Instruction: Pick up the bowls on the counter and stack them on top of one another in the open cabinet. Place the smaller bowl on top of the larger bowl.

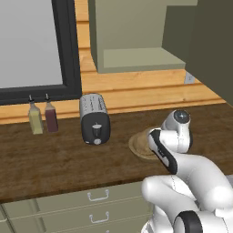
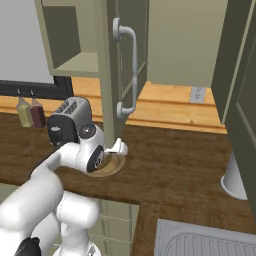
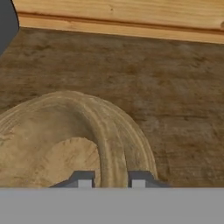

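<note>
Bowls of tan-brown wood are the matter here, and two round wooden bowls (image 3: 65, 140) with clear grain lie, the smaller inside the larger, on the long dark-brown wood-plank counter (image 3: 175, 87), right under the hand (image 3: 111, 179). In the hand view the two small dark fingertips (image 3: 85, 179) stand one on each side of the smaller bowl's rim, one inside the hollow and one outside, close together with the rim between them, so the hand pinches the rim. No writing, brand or label can be read on the bowls or on anything else.

From the left base view the white arm bends down over the bowls (image 1: 139, 144), which sit near the middle of the counter's (image 1: 54, 159) depth, hiding their right part. Just to the bowls' left, apart from them, stands a silver and dark toaster (image 1: 94, 119) with its knob end facing forward. Further left, near the wall, two small bottles stand side by side: a yellowish one (image 1: 35, 119) and a dark red one (image 1: 51, 117). Pale drawers with silver handles (image 1: 98, 195) run under the counter's front edge.

Behind the counter rise orange wood wall planks (image 1: 136, 86), with a dark-framed window (image 1: 32, 45) on the left. Above hangs the plain olive-grey open cabinet (image 1: 136, 57) with a flat floor; in the right base view its door (image 2: 125, 65), bearing a long silver handle, stands swung outward. A white wall socket (image 2: 198, 94) sits on the planks to the right.
</note>
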Motion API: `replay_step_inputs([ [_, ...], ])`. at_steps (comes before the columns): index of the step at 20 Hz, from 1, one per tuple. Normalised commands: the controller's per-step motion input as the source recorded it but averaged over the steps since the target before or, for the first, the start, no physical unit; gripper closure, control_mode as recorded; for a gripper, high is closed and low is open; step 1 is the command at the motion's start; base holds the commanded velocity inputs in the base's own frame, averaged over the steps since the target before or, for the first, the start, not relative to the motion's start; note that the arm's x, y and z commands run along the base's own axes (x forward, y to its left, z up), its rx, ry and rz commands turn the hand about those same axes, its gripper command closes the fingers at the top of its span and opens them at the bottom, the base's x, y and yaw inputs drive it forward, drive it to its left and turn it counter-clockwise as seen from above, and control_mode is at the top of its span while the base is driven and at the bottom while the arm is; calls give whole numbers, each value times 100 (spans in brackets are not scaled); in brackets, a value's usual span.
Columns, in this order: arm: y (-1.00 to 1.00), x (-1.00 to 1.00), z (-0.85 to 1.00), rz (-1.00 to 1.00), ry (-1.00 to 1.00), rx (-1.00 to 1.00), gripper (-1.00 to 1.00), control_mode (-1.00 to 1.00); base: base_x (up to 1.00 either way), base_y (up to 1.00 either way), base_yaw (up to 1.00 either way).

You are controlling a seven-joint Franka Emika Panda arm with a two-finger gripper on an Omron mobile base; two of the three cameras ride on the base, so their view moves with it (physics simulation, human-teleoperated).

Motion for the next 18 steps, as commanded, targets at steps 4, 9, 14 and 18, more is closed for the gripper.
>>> replay_step_inputs([
  [4, 0, 0, 1, 0, 0, 0, -100, -100, 0, 0, 0],
  [9, -39, -26, 2, -15, 16, 0, -100, -100, 0, 0, 0],
  [14, -36, -19, -12, -14, 34, 0, -100, -100, 0, 0, 0],
  [18, 0, 1, -2, 0, 0, 0, -100, -100, 0, 0, 0],
])
